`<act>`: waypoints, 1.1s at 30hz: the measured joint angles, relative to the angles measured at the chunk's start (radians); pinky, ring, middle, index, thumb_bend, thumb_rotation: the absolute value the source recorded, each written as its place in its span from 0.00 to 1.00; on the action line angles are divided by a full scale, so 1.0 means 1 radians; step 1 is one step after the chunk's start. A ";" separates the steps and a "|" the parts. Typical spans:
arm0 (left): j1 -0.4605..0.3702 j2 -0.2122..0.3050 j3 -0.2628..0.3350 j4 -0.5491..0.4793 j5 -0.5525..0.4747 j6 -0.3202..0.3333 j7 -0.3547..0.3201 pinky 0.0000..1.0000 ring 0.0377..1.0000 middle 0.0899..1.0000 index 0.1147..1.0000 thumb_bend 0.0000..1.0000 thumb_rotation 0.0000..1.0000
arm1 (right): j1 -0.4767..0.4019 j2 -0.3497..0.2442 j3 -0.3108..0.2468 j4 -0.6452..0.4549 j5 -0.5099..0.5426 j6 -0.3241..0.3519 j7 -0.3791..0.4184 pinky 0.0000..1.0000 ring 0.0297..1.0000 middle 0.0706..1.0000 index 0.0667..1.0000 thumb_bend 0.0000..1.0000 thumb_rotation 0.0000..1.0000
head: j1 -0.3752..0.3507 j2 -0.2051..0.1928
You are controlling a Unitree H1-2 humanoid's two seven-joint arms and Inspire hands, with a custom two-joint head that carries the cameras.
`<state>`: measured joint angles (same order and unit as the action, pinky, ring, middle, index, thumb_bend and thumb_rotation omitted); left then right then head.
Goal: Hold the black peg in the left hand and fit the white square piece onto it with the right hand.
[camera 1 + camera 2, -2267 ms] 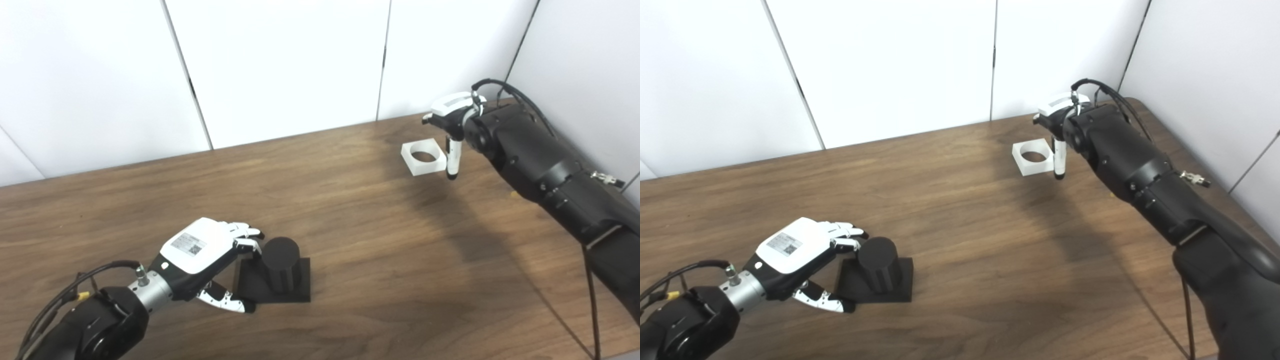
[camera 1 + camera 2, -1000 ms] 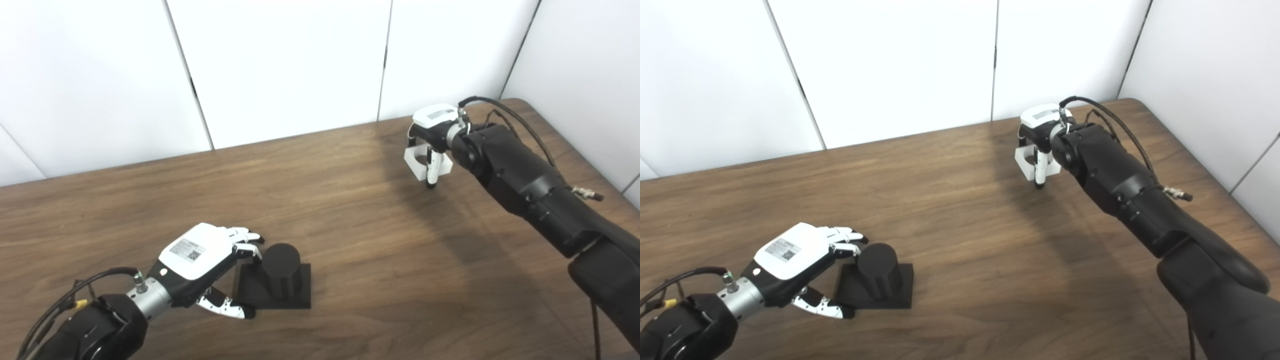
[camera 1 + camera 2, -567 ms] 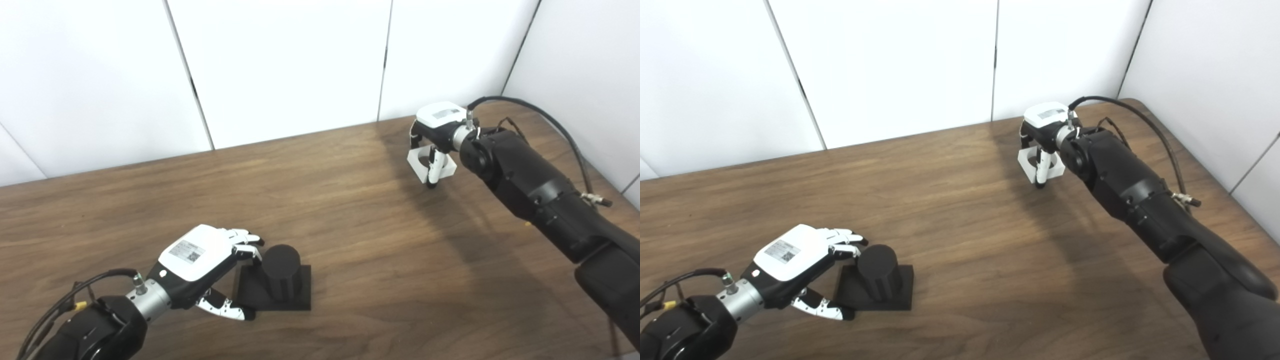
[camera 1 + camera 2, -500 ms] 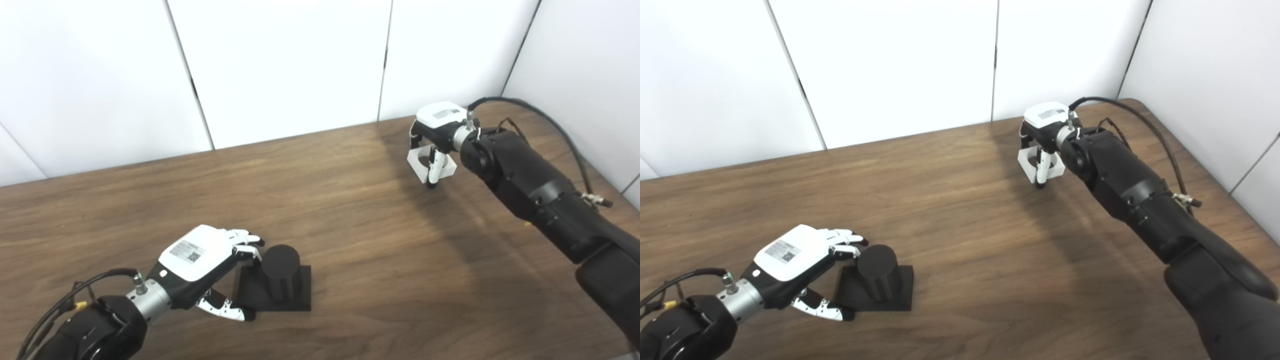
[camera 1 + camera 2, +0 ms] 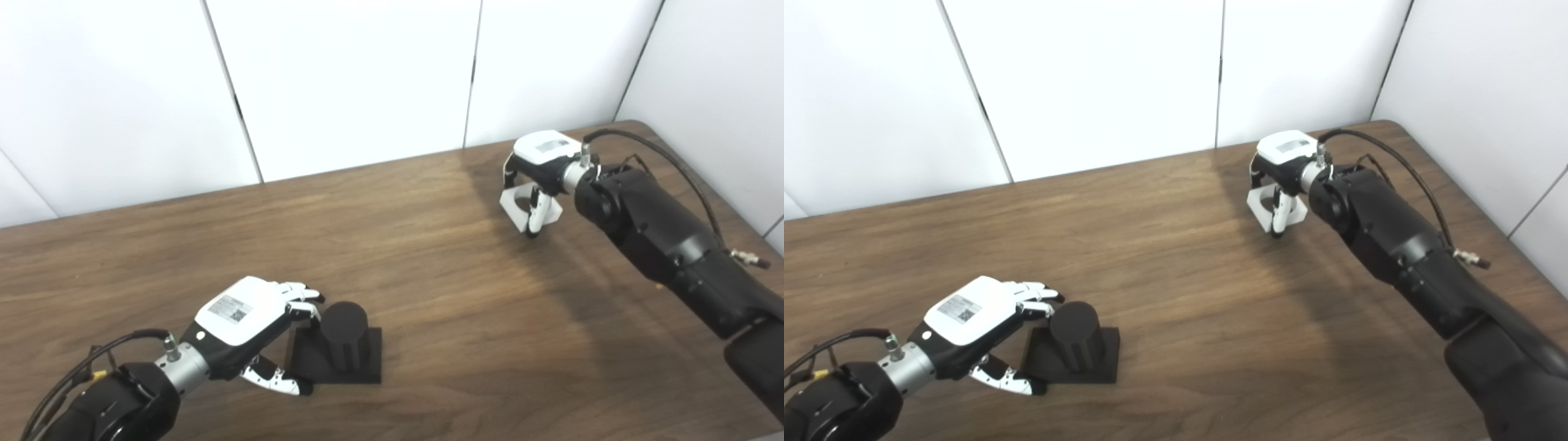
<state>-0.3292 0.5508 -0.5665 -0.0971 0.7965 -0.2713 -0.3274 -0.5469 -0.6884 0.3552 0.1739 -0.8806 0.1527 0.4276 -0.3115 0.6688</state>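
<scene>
The black peg (image 5: 344, 327), a short cylinder on a square black base, stands on the wooden table (image 5: 429, 288) at the near left. My left hand (image 5: 248, 321) is at its left side, fingers against the cylinder and thumb at the base's front left corner, pinching that side. At the far right, my right hand (image 5: 539, 162) is shut on the white square piece (image 5: 511, 202), which has a round hole. The piece hangs tilted just above the table, with a finger through or across its hole.
White wall panels (image 5: 343, 79) close off the back and right side of the table. The table's rounded far right corner (image 5: 637, 125) lies just behind the right arm. A black cable (image 5: 674, 165) loops over the right forearm.
The right hand moved from beside the flat white piece onto it, closed on it, then tilted it up and carried it slightly nearer. The left hand and peg also moved slightly nearer.
</scene>
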 measured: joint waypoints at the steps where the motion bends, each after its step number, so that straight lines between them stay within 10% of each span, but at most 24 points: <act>1: 0.000 0.000 0.000 0.000 0.000 0.000 0.000 0.77 0.87 0.85 0.43 0.52 0.07 | 0.001 -0.001 -0.001 -0.023 0.003 -0.006 0.003 0.76 0.78 0.75 0.44 0.52 0.13 | 0.012 0.003; 33: -0.042 -0.045 -0.020 0.021 0.006 0.053 -0.035 0.78 0.87 0.85 0.43 0.52 0.07 | -0.007 0.025 -0.040 -0.487 0.168 -0.106 0.268 0.69 0.74 0.72 0.44 0.52 0.13 | 0.249 0.084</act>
<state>-0.3717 0.5058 -0.5870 -0.0763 0.8029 -0.2186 -0.3628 -0.5544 -0.6630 0.3154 -0.3129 -0.7121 0.0466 0.6961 -0.0630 0.7532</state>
